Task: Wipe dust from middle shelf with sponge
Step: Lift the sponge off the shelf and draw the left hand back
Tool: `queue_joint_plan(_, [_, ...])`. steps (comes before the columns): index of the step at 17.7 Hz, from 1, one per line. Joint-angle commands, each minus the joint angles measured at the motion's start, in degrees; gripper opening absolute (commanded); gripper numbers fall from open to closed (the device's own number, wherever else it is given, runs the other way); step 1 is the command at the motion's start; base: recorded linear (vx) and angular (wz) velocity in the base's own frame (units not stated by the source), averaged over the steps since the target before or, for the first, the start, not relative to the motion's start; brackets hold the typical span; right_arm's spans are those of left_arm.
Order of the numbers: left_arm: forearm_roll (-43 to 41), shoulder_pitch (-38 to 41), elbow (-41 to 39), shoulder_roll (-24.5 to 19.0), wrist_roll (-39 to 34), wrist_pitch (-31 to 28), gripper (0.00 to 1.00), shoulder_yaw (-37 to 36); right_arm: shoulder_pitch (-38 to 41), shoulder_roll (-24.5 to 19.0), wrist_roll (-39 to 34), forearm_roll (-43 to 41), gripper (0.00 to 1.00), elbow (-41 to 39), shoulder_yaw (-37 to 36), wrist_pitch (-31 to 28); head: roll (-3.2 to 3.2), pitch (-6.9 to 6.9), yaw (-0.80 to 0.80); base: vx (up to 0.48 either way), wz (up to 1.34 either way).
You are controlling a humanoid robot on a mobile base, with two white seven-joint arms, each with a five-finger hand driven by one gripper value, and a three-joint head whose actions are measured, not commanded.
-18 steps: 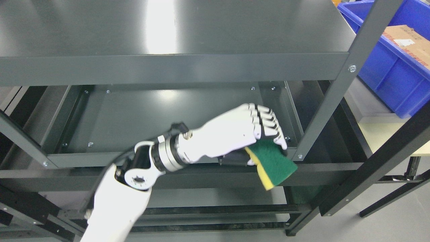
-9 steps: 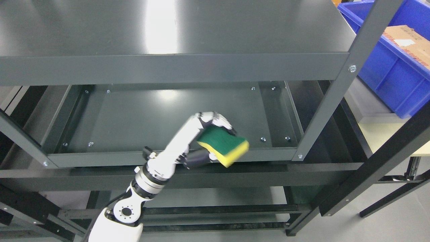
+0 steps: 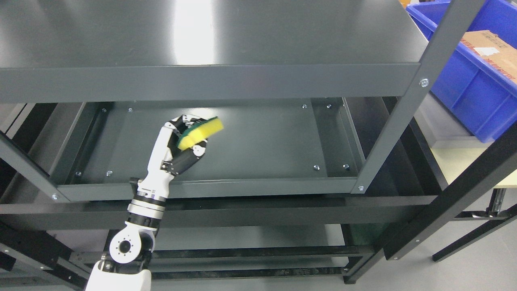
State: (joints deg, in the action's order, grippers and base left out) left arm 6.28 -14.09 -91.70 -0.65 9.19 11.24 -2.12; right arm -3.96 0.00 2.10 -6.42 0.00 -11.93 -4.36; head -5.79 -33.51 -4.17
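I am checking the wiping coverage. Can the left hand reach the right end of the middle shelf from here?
Probably yes: the left hand, holding the sponge, is already between the shelves, and the middle shelf lies bare to its right.

The robot hand (image 3: 177, 141) reaches in over the middle shelf (image 3: 258, 145), left of its centre, with the sponge (image 3: 200, 131) in its fingers. The top shelf (image 3: 202, 36) lies above it. A bin (image 3: 464, 85) holding a box (image 3: 490, 50) sits far to its right.
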Motion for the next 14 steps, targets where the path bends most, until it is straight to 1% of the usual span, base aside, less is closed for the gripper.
queue_joint_plan(1, [3.21,-0.32,-5.06,-0.35,-0.84,-4.99,0.00,8.98,0.00,1.00,0.01,0.00,1.00,-1.00,-0.02,-0.04,0.00,0.00,0.00,0.000,0.00])
queue_joint_plan(4, [3.21,-0.59,-6.39,-0.35,-0.93,-5.00,0.00,9.15,0.00,1.00,0.01,0.00,1.00,-1.00,-0.02,-0.04,0.00,0.00,0.00,0.000,0.00])
queue_joint_plan(7, [3.39,-0.33,-6.48,-0.35,-0.75,-4.21,0.00,11.17,0.00,1.00,0.01,0.00,1.00,-1.00,-0.02,-0.04,0.00,0.00,0.00,0.000,0.00])
queue_joint_plan(14, [4.71,-0.24,-6.21,-0.35,-0.75,-4.29,0.00,10.12,0.00,1.00,0.01,0.00,1.00,-1.00,0.07,-0.04,0.00,0.00,0.00,0.000,0.00])
